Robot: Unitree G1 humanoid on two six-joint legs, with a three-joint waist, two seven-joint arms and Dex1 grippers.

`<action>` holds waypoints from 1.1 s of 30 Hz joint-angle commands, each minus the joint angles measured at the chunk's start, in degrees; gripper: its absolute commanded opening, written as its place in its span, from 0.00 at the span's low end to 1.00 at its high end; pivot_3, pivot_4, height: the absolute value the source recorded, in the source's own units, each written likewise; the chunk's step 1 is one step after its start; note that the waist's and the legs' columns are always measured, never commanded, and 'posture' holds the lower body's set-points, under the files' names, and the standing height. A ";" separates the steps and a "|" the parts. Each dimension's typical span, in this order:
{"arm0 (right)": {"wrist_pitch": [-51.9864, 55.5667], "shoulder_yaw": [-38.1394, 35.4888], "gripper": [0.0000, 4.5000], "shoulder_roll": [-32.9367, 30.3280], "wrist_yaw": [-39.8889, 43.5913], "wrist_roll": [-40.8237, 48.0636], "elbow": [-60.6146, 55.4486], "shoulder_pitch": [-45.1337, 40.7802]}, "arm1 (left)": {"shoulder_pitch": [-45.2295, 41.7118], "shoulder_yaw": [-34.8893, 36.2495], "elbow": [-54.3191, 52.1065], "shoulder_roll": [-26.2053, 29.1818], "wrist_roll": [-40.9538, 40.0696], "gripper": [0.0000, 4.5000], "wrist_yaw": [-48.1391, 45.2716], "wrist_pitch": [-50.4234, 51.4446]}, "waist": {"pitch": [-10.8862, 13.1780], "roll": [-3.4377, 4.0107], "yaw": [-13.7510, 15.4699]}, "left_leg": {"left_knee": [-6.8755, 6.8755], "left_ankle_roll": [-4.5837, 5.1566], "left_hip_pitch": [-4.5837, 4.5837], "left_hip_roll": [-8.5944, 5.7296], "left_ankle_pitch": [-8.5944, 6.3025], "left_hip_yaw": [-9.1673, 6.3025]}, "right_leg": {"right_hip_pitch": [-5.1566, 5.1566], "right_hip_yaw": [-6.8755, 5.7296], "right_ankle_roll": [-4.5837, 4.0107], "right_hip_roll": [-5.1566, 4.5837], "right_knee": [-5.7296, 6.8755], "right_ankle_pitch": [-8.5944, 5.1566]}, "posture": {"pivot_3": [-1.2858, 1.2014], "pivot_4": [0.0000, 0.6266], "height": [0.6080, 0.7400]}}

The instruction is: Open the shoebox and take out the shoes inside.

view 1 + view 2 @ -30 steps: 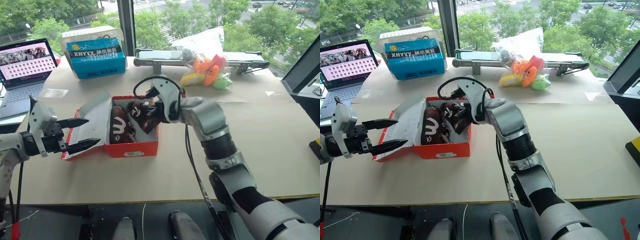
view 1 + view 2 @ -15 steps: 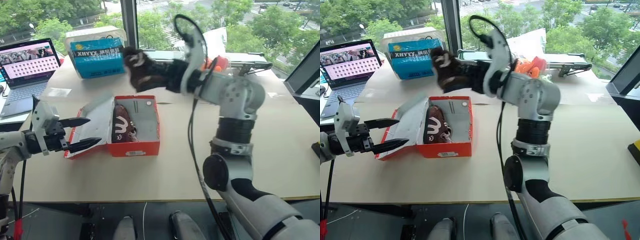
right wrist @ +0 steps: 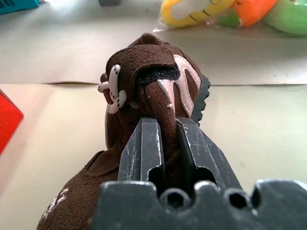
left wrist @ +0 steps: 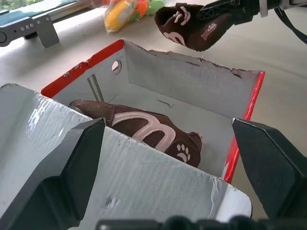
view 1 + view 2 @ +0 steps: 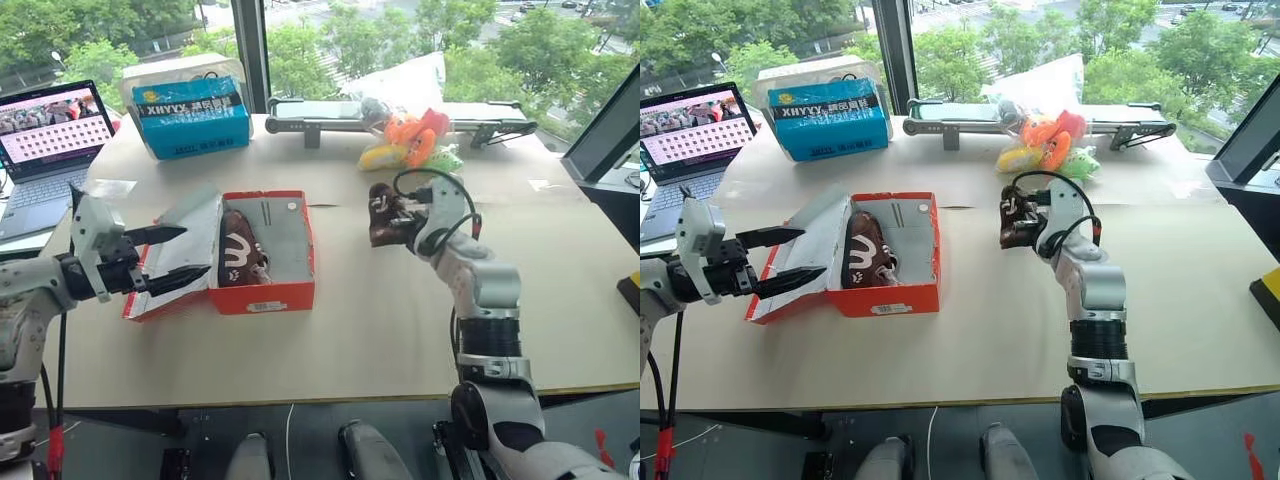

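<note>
The red-orange shoebox sits open on the table, its pale grey lid folded out to the left. One dark brown shoe with a white curved mark lies inside along the box's left wall. My left gripper is open, and its fingers hover above the lid. To the right of the box my right gripper is shut on the other brown shoe, holding it just above the tabletop. That held shoe also shows beyond the box's far wall in the left wrist view.
A blue box and an open laptop stand at the back left. A bag of orange, yellow and green plush toys lies behind the held shoe, by a grey bar-shaped device. Bare tabletop stretches right of the box.
My right gripper lifted one shoe out of the box, swung it high over the table, then carried it right and down beside the box. The left gripper has stayed at the lid.
</note>
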 commanded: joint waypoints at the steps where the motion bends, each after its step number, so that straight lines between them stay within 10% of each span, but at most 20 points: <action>1: -5.07 2.07 0.02 -1.38 -0.52 -1.91 2.39 1.27 | -1.51 0.23 -0.48 0.14 0.19 1.00 -0.02 -1.40 | 0.00 0.00 0.00 | 0.02 -0.01 0.01 -0.01 0.00 -0.01 | 0.02 0.00 0.01 0.00 0.00 0.00 | 0.52 0.24 0.97; 3: -5.32 2.36 0.02 -1.83 -0.60 -1.97 3.42 2.01 | -1.86 0.09 -0.48 0.09 0.20 1.00 -0.06 -1.35 | -0.01 -0.02 0.03 | 0.08 -0.01 0.07 -0.01 0.01 -0.02 | 0.11 0.00 0.03 0.00 0.00 0.02 | 0.52 0.24 0.97; 16: 1.59 4.29 0.99 -7.77 -0.54 -3.57 -2.36 4.94 | -1.92 -0.12 0.43 -0.20 0.37 1.00 -1.51 -1.57 | 0.00 -0.01 0.10 | 0.08 -0.01 0.89 -0.01 0.00 -0.04 | 1.03 -0.02 0.38 0.00 -0.14 -0.19 | 0.52 0.24 0.97; 33: 30.01 2.60 0.99 -10.46 11.80 17.24 -26.75 -13.44 | 5.24 2.56 4.78 -0.64 2.90 1.00 -2.60 -9.18 | 0.03 0.05 0.13 | 0.07 -0.01 0.91 0.04 0.00 -0.04 | 0.96 -0.02 0.36 0.03 -0.05 -0.19 | 0.52 0.24 0.97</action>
